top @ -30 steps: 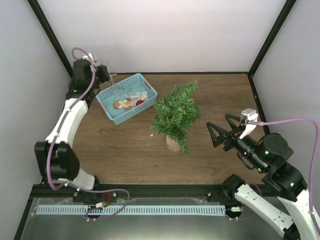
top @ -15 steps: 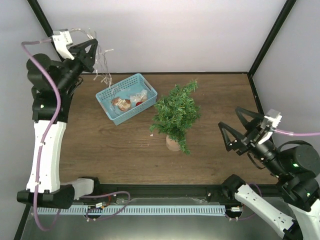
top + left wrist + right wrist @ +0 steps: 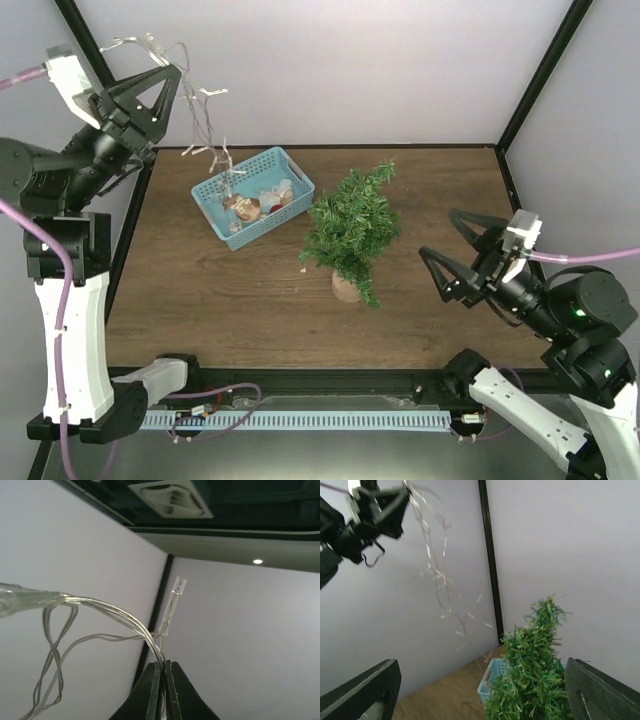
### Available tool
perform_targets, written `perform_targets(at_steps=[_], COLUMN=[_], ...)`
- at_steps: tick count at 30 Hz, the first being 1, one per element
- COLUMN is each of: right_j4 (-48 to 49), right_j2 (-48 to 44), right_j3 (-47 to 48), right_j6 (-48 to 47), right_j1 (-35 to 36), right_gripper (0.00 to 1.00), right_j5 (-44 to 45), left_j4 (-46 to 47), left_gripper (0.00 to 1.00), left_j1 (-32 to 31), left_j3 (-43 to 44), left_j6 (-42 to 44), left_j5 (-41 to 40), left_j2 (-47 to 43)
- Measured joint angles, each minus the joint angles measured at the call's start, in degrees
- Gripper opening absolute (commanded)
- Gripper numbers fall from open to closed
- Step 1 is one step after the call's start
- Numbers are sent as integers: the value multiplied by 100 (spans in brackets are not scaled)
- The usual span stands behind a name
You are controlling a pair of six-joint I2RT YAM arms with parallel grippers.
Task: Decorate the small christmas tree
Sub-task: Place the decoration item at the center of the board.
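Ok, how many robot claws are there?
2. The left gripper is raised at the back left, shut on the light string; the right gripper is open, right of the tree. None seem hidden.

Lab test cell: white panels (image 3: 330, 70), black frame (image 3: 535, 80), wooden table (image 3: 230, 300).

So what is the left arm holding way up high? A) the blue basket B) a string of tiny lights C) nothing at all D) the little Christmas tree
B: the left end effector is pinched shut on the string of tiny lights, which dangles over the blue basket, while the little Christmas tree stands on the table.
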Motion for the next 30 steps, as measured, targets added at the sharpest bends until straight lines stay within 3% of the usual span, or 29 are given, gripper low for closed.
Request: perform_targets(at_steps=[8,18,26,30], right_j4=[173,302,236,87], right_j2=[63,409,420,422], right_j3=[-367,-369,-623,-824], right_j6=[-7,369,765,922], right_j1=[0,0,0,0], right_gripper=[84,74,69,62], right_j5=[-535,-861,-935,-966], left_j4=[1541,1770,1460,841], left_gripper=[4,4,4,4], left_j1=[0,0,0,0], left_j3=[13,-341,-2531,-3617], left_j6=[-1357,-1530,-1224,-824], left_j5=[595,557,304,79], left_j2=[-210,-387,-881,-1132])
